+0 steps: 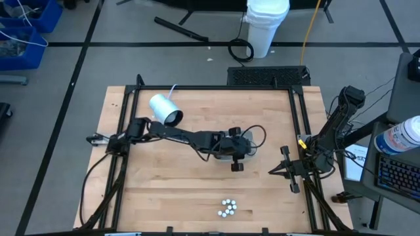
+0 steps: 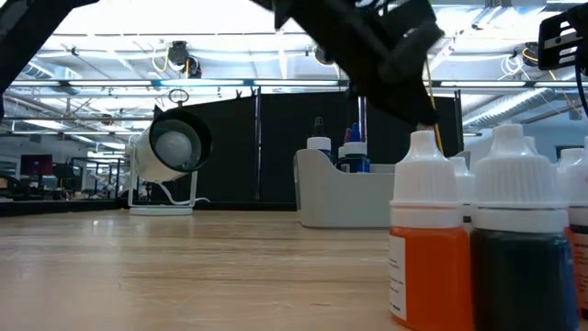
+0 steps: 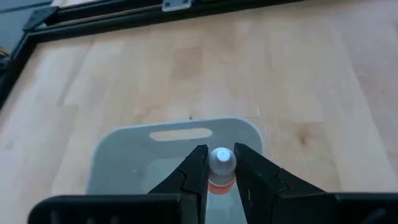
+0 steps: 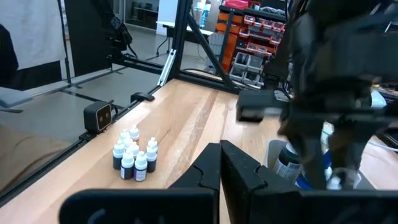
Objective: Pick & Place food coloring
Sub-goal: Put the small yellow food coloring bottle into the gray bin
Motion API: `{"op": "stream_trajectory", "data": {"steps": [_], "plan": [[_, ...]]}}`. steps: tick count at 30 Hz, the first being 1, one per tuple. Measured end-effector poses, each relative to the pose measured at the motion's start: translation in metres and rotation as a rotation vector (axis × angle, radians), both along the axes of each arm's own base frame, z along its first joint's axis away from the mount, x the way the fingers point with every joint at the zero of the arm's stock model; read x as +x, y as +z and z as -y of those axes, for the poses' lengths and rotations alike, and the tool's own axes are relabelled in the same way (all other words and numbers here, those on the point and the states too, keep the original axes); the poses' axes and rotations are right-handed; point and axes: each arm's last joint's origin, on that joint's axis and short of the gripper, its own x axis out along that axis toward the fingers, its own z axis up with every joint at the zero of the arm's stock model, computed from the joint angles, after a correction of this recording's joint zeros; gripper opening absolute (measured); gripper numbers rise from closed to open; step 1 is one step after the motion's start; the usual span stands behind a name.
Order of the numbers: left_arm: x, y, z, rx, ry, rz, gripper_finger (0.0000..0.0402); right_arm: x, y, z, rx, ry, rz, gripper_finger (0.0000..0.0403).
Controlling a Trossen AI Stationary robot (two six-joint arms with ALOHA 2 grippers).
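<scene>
Left gripper (image 3: 221,177) hangs over the grey tray (image 3: 124,146) at centre frame in the high view, fingers narrowed onto one bottle (image 3: 221,163) with a white cap and orange body. Grip sits just under the cap, bottle upright, directly above the tray's open interior; judged to be a carry-and-lower posture, so the bottle goes in standing rather than tipped. Bottle not yet released.

Remaining food coloring (image 1: 228,208) stands in a tight cluster at lower centre of the high view, well apart from the tray. Low view shows two of them close up at lower right, an orange one (image 2: 427,248) and a dark green one (image 2: 522,248), side by side. Tray in that view already holds a few bottles, white and blue caps showing above its wall.

Right gripper (image 4: 219,165) waits at the right edge of the table, fingers pressed together, holding nothing, clear of the left arm's path.

White cylinder (image 1: 165,109) sits tilted on a stand at upper left of the table, untouched.

Task judged under way, most bottles still to move.
</scene>
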Motion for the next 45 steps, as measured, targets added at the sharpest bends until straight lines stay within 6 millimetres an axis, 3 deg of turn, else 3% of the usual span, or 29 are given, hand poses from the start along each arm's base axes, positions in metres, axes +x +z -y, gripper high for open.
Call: {"op": "stream_trajectory", "data": {"steps": [3,9,15,20,31,45], "plan": [[0.003,0.012,-0.002,-0.005,0.008,-0.014,0.0071,0.0,0.0,0.0,-0.015,0.0,0.005,0.0],[0.004,0.015,-0.001,-0.007,0.029,-0.011,0.0071,0.0,0.001,0.0,-0.007,-0.001,0.013,0.0],[0.014,-0.011,-0.004,-0.033,0.11,0.002,0.0071,0.0,0.002,0.0,-0.004,-0.001,0.015,0.0],[0.017,-0.018,-0.003,-0.016,0.177,0.013,0.0071,0.0,0.002,0.0,0.0,0.0,0.015,0.0],[0.021,-0.039,-0.003,-0.016,0.093,-0.042,0.0071,0.0,0.002,0.0,0.003,0.001,0.016,0.0],[0.022,-0.048,-0.004,-0.053,0.15,-0.049,0.0072,0.0,0.002,0.0,0.007,0.002,0.018,0.0]]}}
